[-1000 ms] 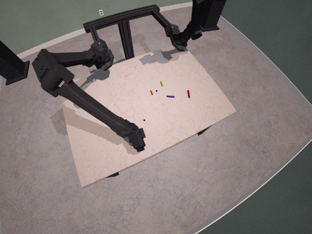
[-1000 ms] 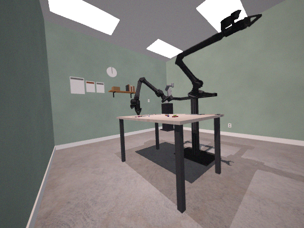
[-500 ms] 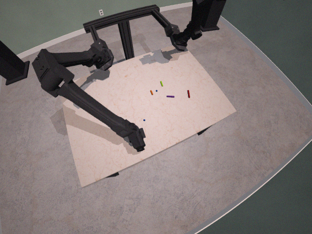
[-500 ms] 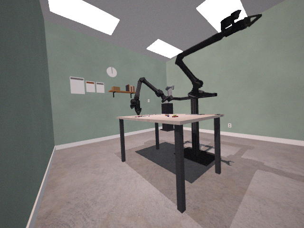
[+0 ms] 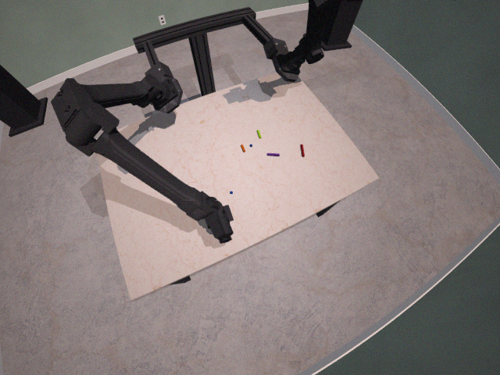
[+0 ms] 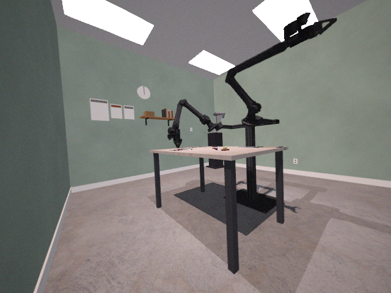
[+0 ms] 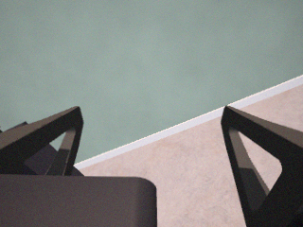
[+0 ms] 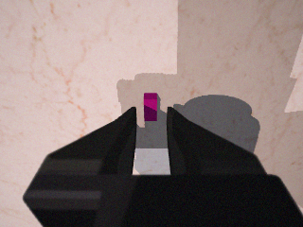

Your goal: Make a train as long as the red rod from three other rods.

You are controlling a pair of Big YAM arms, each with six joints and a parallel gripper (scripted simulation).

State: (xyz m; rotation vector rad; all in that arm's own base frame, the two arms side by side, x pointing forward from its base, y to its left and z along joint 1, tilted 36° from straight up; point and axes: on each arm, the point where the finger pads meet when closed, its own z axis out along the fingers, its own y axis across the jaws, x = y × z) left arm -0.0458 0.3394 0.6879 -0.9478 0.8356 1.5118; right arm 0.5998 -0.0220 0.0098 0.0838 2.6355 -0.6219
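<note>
A magenta rod (image 8: 151, 100) lies on the table just beyond the fingertips of my right gripper (image 8: 151, 114) (image 6: 178, 146), in line with the gap. That gripper is low over the table, partly open and empty. My left gripper (image 7: 151, 113) is wide open and empty, raised high. In the top view, an orange rod (image 5: 243, 148), a blue rod (image 5: 251, 145), a lime rod (image 5: 258, 133) and a purple rod (image 5: 273, 154) lie apart. The red rod (image 5: 302, 150) is right of them. A second blue rod (image 5: 230, 192) lies nearer my right gripper. The top view does not show the magenta rod.
My right arm (image 5: 149, 169) reaches across the left part of the table (image 5: 323, 181) in the top view and hides some of it. The frame post (image 5: 202, 64) stands behind the table. The front table edge lies close to my right gripper.
</note>
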